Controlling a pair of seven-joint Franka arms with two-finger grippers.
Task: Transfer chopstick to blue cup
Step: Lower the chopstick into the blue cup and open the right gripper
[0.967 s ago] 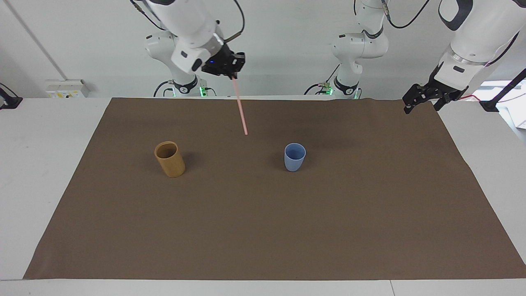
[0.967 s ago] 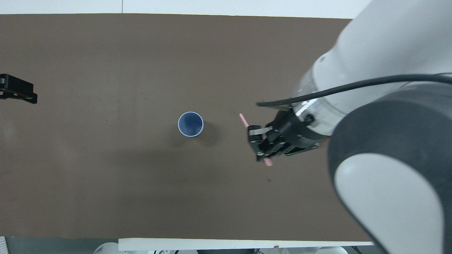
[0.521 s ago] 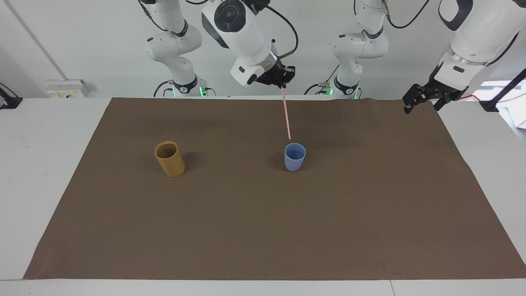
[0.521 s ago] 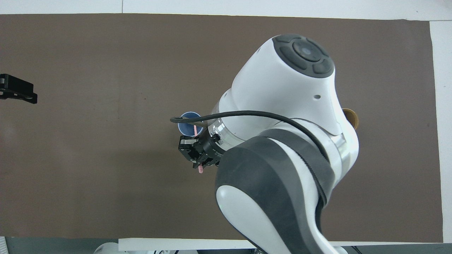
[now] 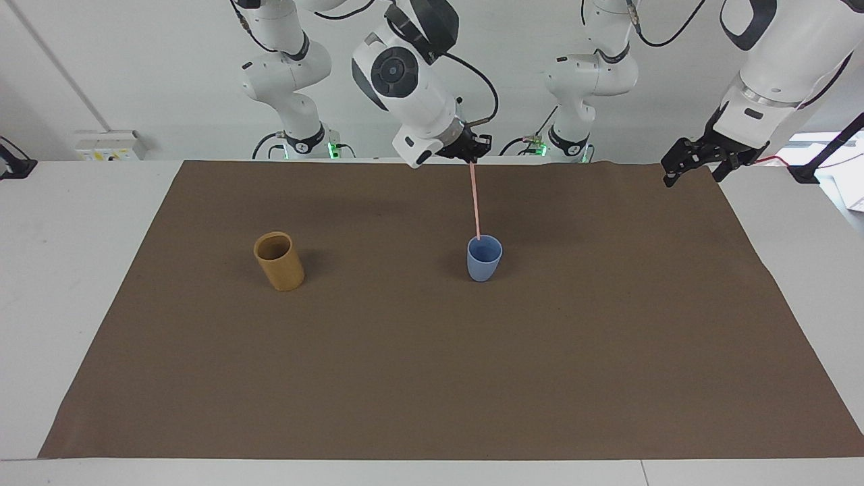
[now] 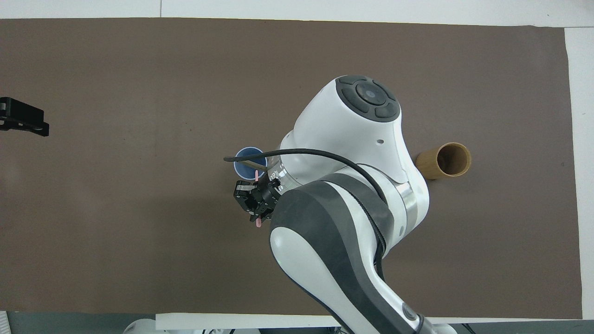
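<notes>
My right gripper [image 5: 470, 152] is shut on the upper end of the pale pink chopstick [image 5: 475, 201], which hangs almost upright. Its lower tip sits at the rim of the small light-blue cup [image 5: 484, 258] in the middle of the brown mat. In the overhead view the right gripper [image 6: 253, 204] is over the cup's [image 6: 244, 157] near side, and the chopstick [image 6: 256, 175] points into the cup's mouth. My left gripper [image 5: 695, 162] waits in the air over the mat's corner at the left arm's end; it also shows in the overhead view [image 6: 21, 117].
A taller tan cylindrical cup [image 5: 279, 261] stands on the brown mat [image 5: 432, 378] toward the right arm's end, level with the blue cup; it also shows in the overhead view [image 6: 444, 160]. The right arm [image 6: 352, 195] hides part of the mat from above.
My right gripper has carried the chopstick from between the two cups to over the blue cup and lowered it, so its tip now reaches the cup's rim. The left arm has not moved.
</notes>
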